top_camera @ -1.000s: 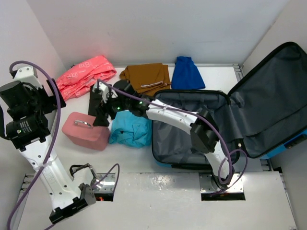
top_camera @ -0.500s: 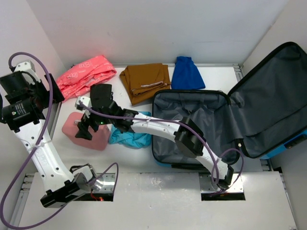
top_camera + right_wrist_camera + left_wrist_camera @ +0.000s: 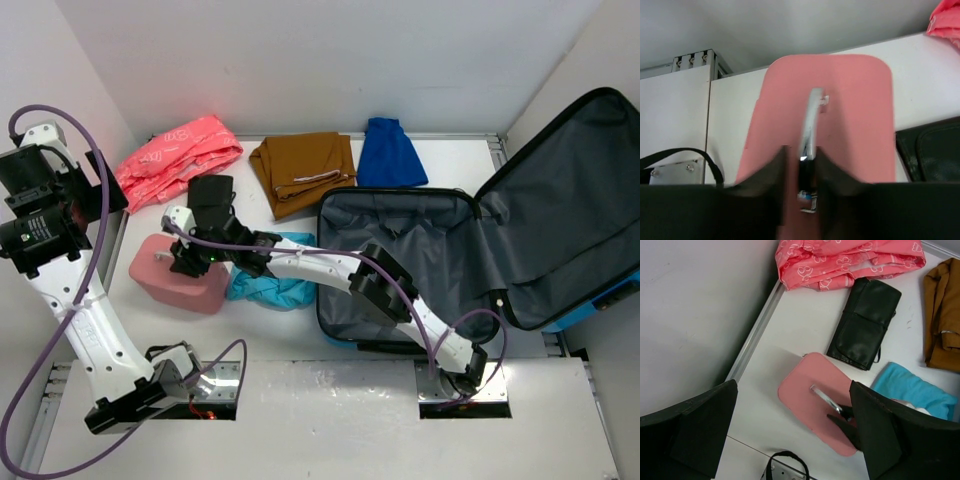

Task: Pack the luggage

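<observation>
The luggage (image 3: pixel 430 225) lies open at the right, a blue shell with dark grey lining, its lid (image 3: pixel 565 215) leaning against the wall. My right gripper (image 3: pixel 187 262) reaches far left over a small pink case (image 3: pixel 165 285). In the right wrist view that gripper (image 3: pixel 800 150) is shut on the silver handle (image 3: pixel 812 115) of the pink case (image 3: pixel 855 110). From the left wrist view the same handle (image 3: pixel 824 397) shows with dark fingers (image 3: pixel 845 417) on its near end. My left gripper (image 3: pixel 792 385) hangs high at the left wall, open and holding nothing.
Along the back lie a pink floral bag (image 3: pixel 180 155), a brown garment (image 3: pixel 305 165) and a blue garment (image 3: pixel 390 155). A black pouch (image 3: pixel 865 322) sits behind the pink case. A teal garment (image 3: pixel 275 285) lies between the case and the luggage.
My right gripper came down and slightly left over the pink case and closed on its handle. The left arm shifted a little at the left wall, still open.
</observation>
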{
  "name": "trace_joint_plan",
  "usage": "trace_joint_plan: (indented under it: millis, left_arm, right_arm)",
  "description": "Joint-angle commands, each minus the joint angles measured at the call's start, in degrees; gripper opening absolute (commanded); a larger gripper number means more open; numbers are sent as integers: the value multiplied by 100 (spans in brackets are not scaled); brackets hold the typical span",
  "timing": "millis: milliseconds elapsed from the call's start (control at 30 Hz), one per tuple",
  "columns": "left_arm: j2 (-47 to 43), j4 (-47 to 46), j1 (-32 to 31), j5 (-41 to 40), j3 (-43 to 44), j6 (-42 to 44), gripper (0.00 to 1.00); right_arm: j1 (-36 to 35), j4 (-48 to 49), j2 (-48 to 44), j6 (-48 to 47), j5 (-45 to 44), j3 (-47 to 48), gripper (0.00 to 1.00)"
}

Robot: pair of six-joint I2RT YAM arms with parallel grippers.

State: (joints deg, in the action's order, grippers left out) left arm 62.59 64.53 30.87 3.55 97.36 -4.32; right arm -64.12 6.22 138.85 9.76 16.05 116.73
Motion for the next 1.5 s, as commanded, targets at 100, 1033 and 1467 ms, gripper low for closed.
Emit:
trace_joint_plan:
  millis: [100,1033,1467]
  left_arm:
    - [-10,-423,68,-118,-191,54,100]
    - [263,-2841,-37,594,-964,-456,100]
    - [315,-3113,-653,322,-1237,-509,100]
  right_arm:
    - [153,353,-655,183,205,-237,0]
    - [3631,-1104,-7122,280,-3037,-4709,0]
    - [5583,-1430,-8444,1353,-2714,-6776,0]
